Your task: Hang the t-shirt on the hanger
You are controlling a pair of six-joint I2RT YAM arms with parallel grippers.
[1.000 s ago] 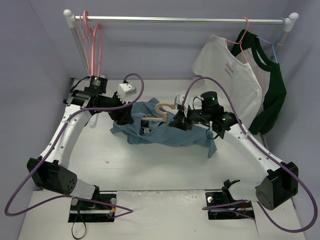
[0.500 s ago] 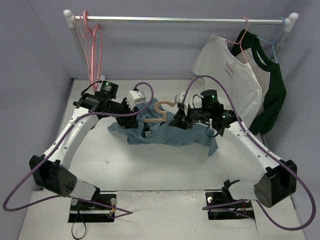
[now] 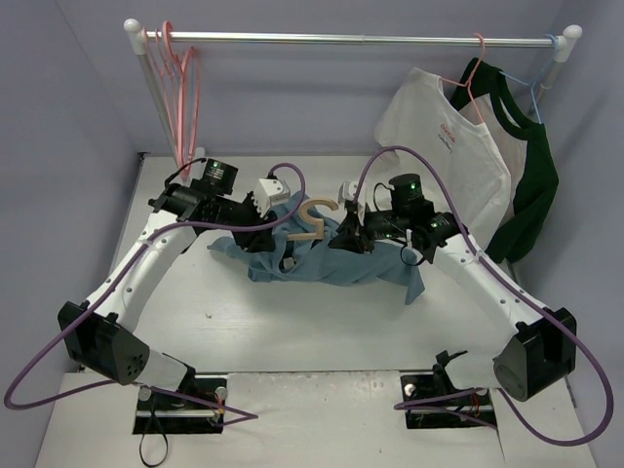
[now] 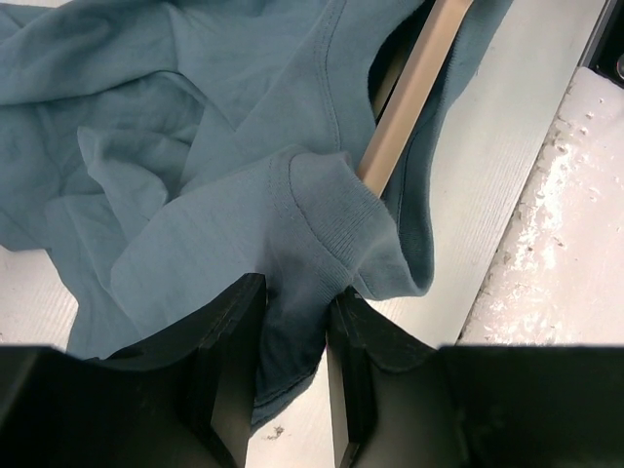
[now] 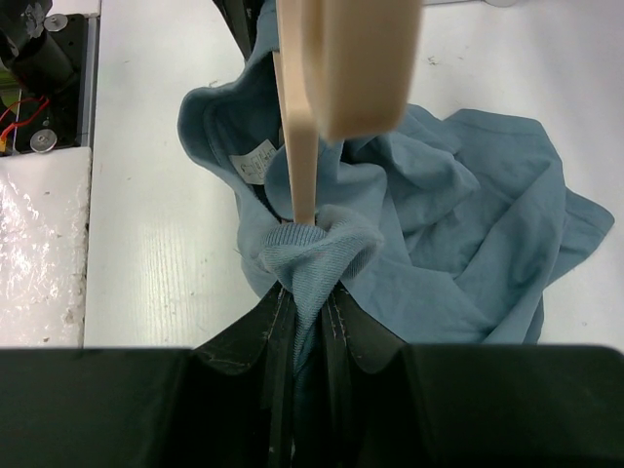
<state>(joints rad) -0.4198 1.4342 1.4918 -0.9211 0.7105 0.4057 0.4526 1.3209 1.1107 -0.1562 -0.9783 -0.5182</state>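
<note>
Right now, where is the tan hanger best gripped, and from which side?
Probably at the hanger's bare neck just below the hook, coming from above: its arms run inside the t-shirt, and only hook, neck and part of one arm stick out of the collar.

- The t-shirt (image 4: pixel 185 166), dusty teal, lies crumpled over the upper left and middle of the view, creased into many folds.
- The left gripper (image 4: pixel 297 292) reaches in from the bottom edge, its two black fingers (image 4: pixel 229 361) closed on a bunched fold of the cloth just below the ribbed collar.
- The collar band curves up from this pinch towards the top of the view.
- The hanger (image 4: pixel 414 83) shows as a tan straight bar slanting down from the top right; its lower end goes under the collar fold.
- The white table (image 4: pixel 487 185) shows bare to the right of the cloth.
- A rough white surface (image 4: pixel 565 263) lies beyond the table's edge at far right.
</note>
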